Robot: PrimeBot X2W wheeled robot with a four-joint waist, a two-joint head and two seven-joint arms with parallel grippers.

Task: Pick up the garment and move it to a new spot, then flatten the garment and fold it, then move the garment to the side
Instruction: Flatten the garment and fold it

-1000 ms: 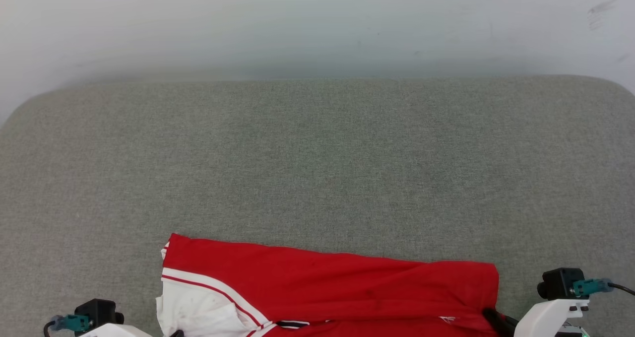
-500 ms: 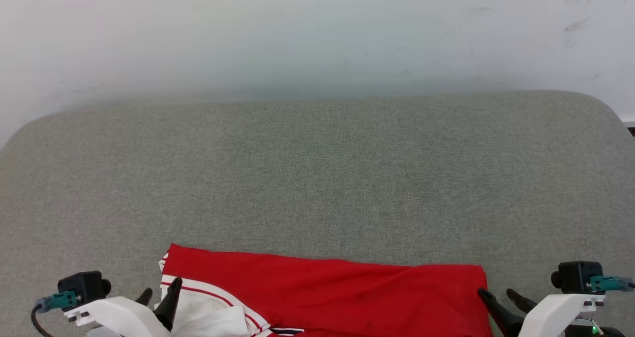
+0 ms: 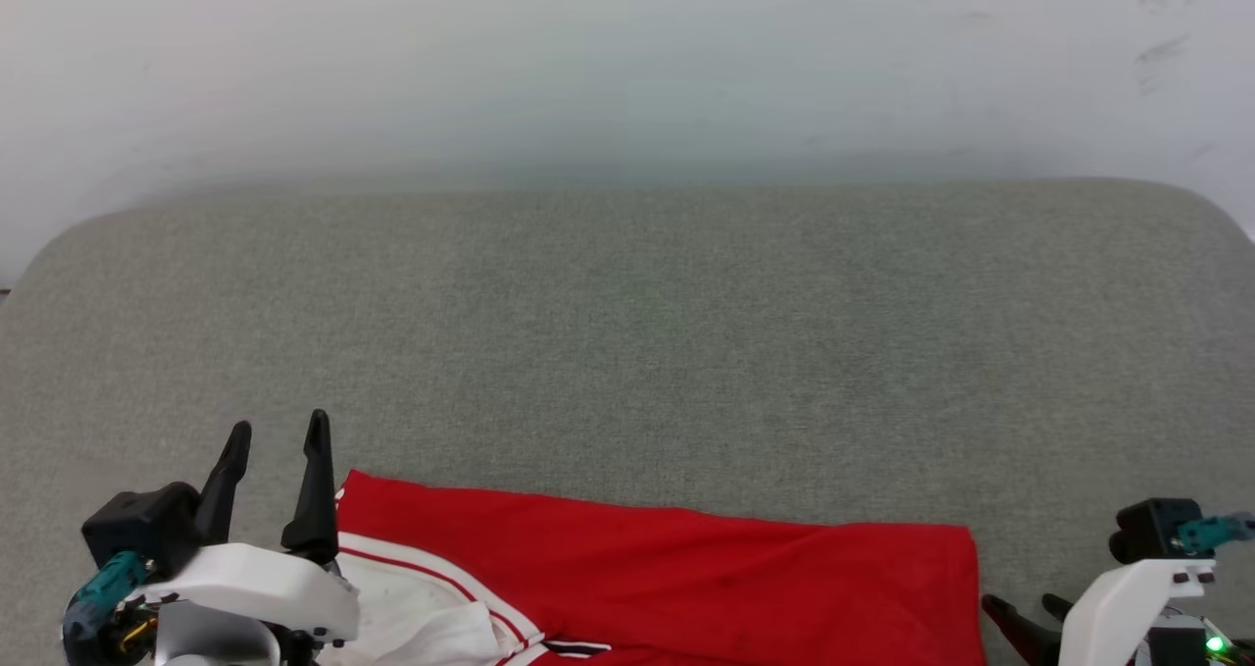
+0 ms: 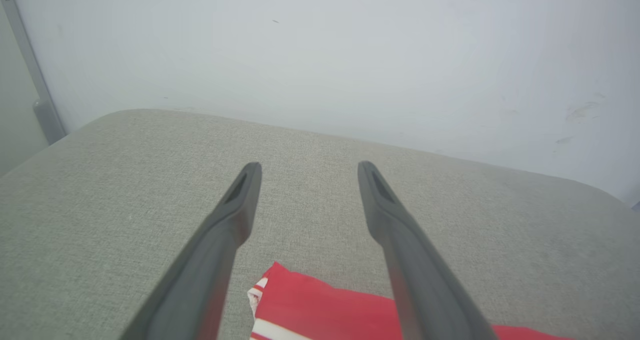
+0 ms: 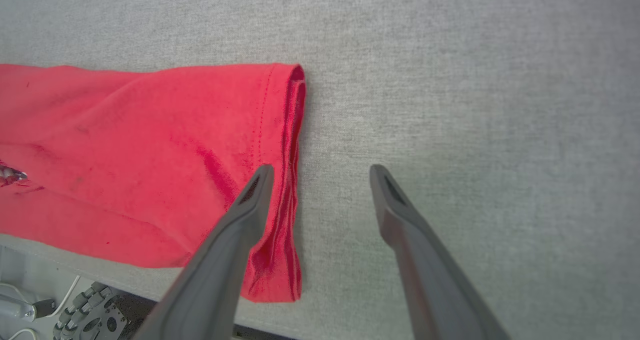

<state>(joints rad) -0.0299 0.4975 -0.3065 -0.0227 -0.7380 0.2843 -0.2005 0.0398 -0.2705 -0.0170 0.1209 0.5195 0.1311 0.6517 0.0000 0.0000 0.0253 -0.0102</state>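
Red-and-white T-shirt (image 3: pixel 667 578) lies stretched along the grey counter's (image 3: pixel 627 333) near edge. Left and right jaws stand apart, empty, at its ends.

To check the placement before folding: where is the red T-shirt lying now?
In the head view the red T-shirt lies on the grey padded surface at its near edge, between the open left gripper and the open right gripper.

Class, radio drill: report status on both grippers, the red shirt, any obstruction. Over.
Left gripper open, empty, at sleeve end of garment. Right gripper open, empty, at hem end. It lies on grey pad, near edge. No obstruction seen.
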